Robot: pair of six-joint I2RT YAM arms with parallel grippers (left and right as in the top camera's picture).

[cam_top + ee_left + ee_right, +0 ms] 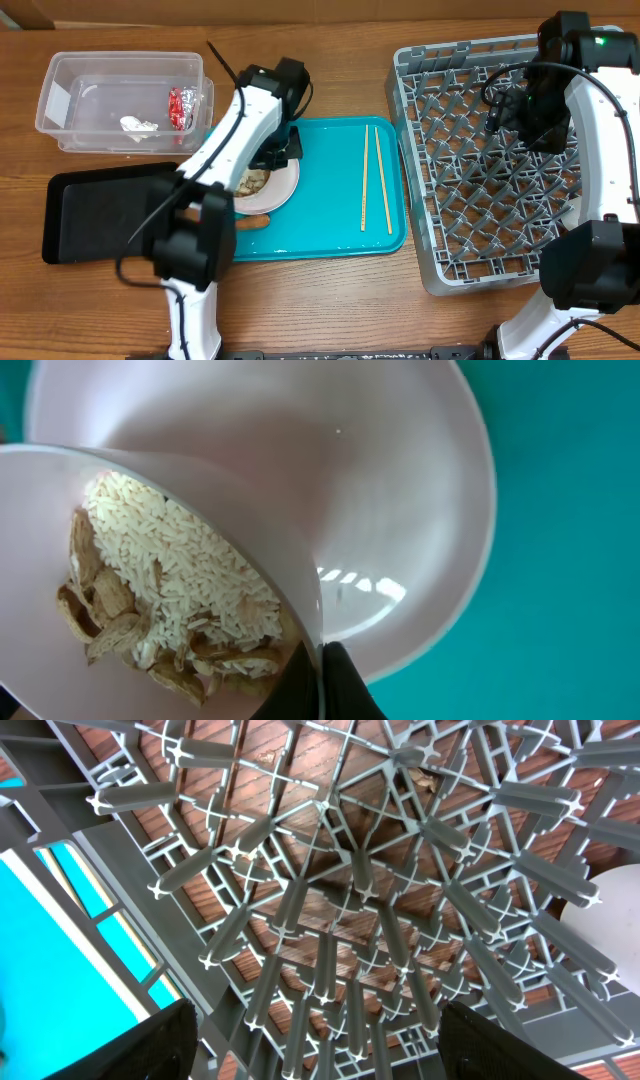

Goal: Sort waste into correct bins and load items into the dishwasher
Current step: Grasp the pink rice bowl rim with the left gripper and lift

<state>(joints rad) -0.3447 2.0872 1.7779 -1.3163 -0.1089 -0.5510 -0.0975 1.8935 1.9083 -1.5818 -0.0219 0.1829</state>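
From here the job looks about a third done. The red wrapper [180, 106] and the crumpled paper [138, 124] already lie in the clear tub [60, 95] at the far left, while the black tray [90, 215] just in front of it holds nothing I can see. The rice and scraps [165, 595] sit in a pale bowl [250, 530] that is tipped over the plate [420, 510] on the teal tray [330, 215]. My left fingers [335, 685] look pinched narrow on that bowl's rim. The carrot [256, 223] lies on the teal tray just beside the plate's near edge, and the chopsticks [375, 178] lie side by side farther right, both unsorted. The rack [450, 160] on the right of the table [330, 310] looks almost bare; a white round shape shows at the edge of the right wrist view, and I cannot tell what it is. My right fingers [120, 1045] hang wide and empty over the pegs. I judge the left arm itself crowds the plate and carrot.
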